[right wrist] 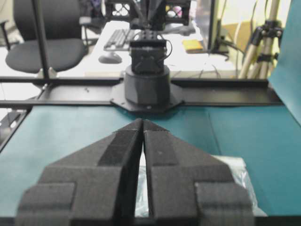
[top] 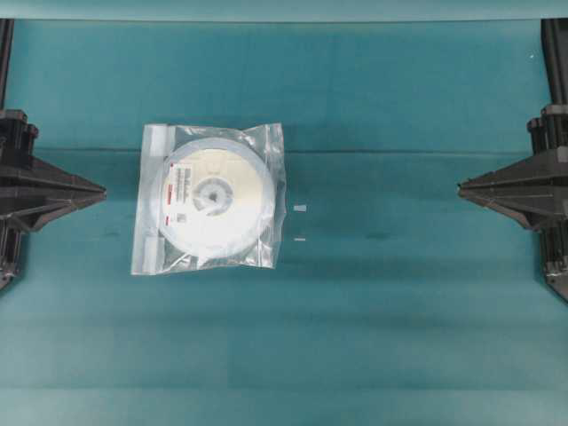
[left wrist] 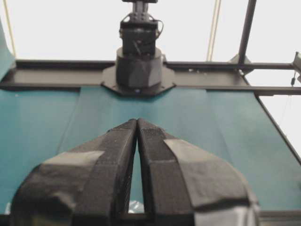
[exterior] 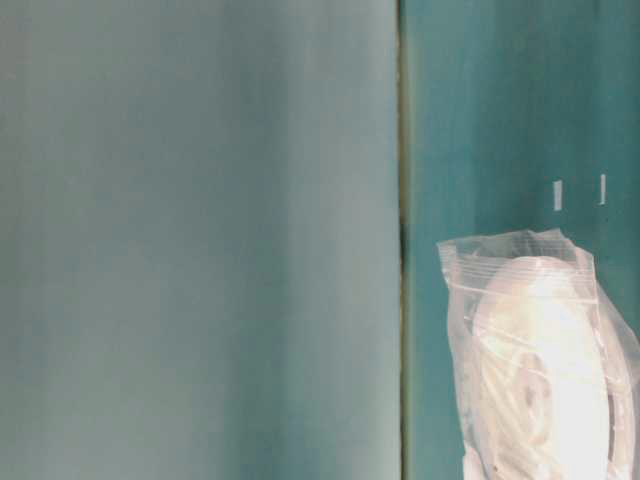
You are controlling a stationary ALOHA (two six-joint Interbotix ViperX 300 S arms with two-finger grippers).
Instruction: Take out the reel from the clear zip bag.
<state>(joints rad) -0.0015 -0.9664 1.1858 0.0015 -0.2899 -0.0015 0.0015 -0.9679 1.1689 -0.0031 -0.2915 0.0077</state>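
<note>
The clear zip bag [top: 209, 199] lies flat on the teal table, left of centre, its zip strip along the left edge. Inside it sits the white round reel [top: 213, 191] with a red-striped label near its hub. From table level, the bag [exterior: 540, 350] and the reel [exterior: 545, 370] inside it show at the lower right. My left gripper [top: 103, 190] rests at the table's left edge, shut and empty, well apart from the bag. My right gripper [top: 461, 189] rests at the right edge, shut and empty. Tips meet in both wrist views [left wrist: 137, 121] [right wrist: 142, 121]; a corner of the bag [right wrist: 235, 172] shows behind the right fingers.
Two small white marks [top: 299, 209] [top: 299, 239] lie on the teal cloth [top: 373, 311] just right of the bag. A seam runs across the cloth behind the bag. Each opposite arm's base [left wrist: 138, 70] [right wrist: 148, 84] stands at the far table edge.
</note>
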